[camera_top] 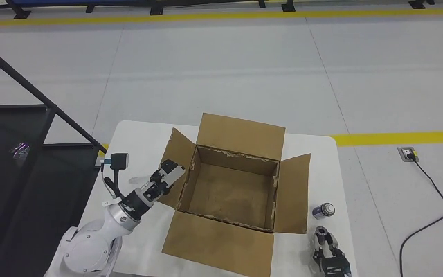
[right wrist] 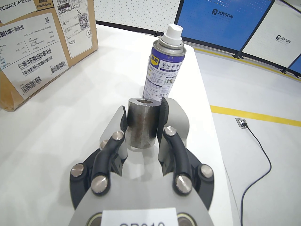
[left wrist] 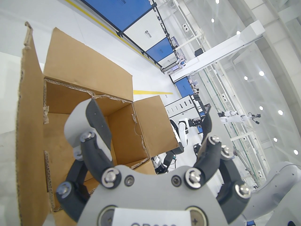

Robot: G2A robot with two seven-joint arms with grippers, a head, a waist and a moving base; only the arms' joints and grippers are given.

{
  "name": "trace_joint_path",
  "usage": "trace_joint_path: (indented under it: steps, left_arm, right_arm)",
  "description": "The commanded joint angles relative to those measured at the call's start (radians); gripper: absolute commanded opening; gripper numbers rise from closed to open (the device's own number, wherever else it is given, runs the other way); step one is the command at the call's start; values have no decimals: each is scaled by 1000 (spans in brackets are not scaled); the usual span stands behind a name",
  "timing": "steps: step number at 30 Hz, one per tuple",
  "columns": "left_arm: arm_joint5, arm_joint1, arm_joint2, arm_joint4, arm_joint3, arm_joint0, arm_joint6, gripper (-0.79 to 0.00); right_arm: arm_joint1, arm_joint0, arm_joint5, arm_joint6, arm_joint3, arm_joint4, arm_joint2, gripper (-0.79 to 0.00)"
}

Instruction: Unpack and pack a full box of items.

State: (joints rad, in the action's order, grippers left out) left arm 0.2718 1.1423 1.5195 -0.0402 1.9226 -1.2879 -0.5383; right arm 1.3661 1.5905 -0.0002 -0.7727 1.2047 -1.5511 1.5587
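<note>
An open cardboard box [camera_top: 232,187] stands in the middle of the white table [camera_top: 138,138], its flaps spread and its inside bare. My left gripper [camera_top: 166,179] hangs open beside the box's left flap [left wrist: 30,109], holding nothing; one finger [left wrist: 97,121] shows against the box wall. My right gripper [right wrist: 143,116] is opening around a dark metal cylinder [right wrist: 142,124] with a bored top, resting on the table near the front right corner [camera_top: 323,242]. A blue spray can [right wrist: 165,64] with a white nozzle stands upright just beyond the cylinder [camera_top: 323,210].
The table's right edge [right wrist: 207,99] runs close beside the can and cylinder. The box's labelled side [right wrist: 44,38] lies off to one side of the right gripper. A black frame [camera_top: 34,104] stands left of the table. A cable [camera_top: 422,208] lies on the floor at the right.
</note>
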Motion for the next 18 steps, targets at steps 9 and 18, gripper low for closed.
trace_joint_path:
  steps: [9,18]
  left_arm:
    - [0,0,0,0,0,0,0,0]
    - [0,0,0,0,0,0,0,0]
  right_arm:
    - [-4,0,-2,11,-4,2,-1,-462]
    - [-11,19,-16,18,6,0,8,-428]
